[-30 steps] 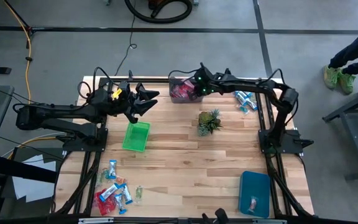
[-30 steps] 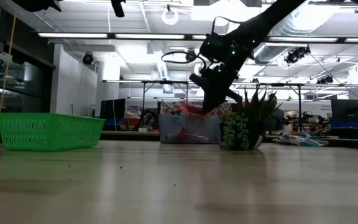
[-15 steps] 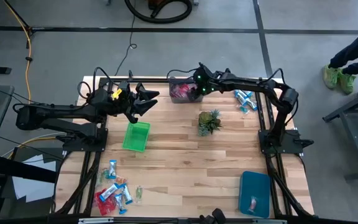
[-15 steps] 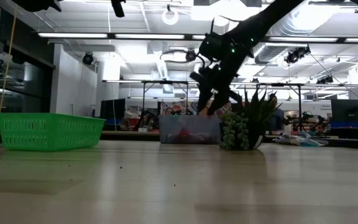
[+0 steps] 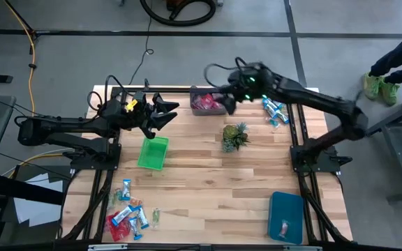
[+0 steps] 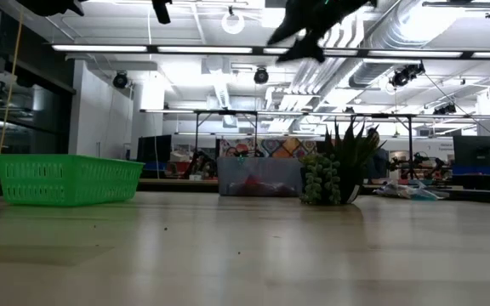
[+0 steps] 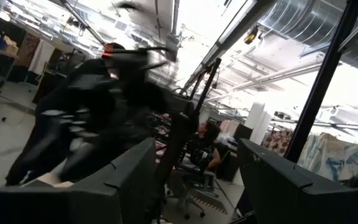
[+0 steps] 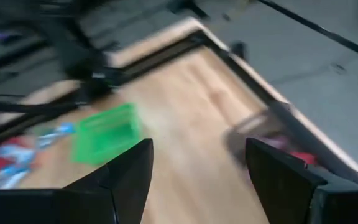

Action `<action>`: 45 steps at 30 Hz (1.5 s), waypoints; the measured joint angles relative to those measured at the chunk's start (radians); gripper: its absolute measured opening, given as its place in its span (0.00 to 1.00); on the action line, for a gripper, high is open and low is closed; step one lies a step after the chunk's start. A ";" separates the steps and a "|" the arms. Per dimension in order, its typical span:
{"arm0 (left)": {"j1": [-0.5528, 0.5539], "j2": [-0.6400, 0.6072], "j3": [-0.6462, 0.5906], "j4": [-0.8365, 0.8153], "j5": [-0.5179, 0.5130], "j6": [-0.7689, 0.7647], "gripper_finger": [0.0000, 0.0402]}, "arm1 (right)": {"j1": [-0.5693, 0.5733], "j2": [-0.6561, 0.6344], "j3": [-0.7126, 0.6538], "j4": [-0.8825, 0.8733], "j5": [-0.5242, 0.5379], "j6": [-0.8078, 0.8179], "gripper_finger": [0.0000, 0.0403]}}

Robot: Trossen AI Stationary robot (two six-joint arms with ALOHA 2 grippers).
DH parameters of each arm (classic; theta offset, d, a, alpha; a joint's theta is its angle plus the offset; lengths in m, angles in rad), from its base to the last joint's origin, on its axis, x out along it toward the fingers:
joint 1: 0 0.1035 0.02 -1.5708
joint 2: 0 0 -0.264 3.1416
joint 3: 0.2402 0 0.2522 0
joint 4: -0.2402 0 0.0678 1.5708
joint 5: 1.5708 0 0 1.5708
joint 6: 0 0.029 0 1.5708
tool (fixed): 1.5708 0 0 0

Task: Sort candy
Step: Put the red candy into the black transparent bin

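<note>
Sorting partly done: red candy [image 5: 202, 104] in grey bin [image 5: 207, 91]; pile [image 5: 129, 217] left (near-left corner). Right gripper [image 8: 194, 163] open, empty; left gripper [image 5: 167, 113] open.

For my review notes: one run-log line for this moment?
right gripper: open, raised above clear bin | left gripper: open, above green basket | candy: partly sorted

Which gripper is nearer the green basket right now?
Left. The left gripper hovers just past the green basket's far end, fingers apart. The right gripper is off across the table, raised by the clear bin, open and empty.
</note>
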 joint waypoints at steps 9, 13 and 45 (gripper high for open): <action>0.001 0.004 0.015 -0.079 -0.003 0.096 0.53 | 0.250 -0.291 -0.315 0.383 -0.008 0.188 0.62; 0.001 0.008 0.135 -0.458 0.011 0.288 0.53 | 0.320 -0.331 -0.435 0.647 0.058 0.234 0.62; -0.111 0.051 0.353 -1.033 0.069 0.211 0.53 | 0.336 -0.262 -0.443 0.620 0.188 -0.193 0.62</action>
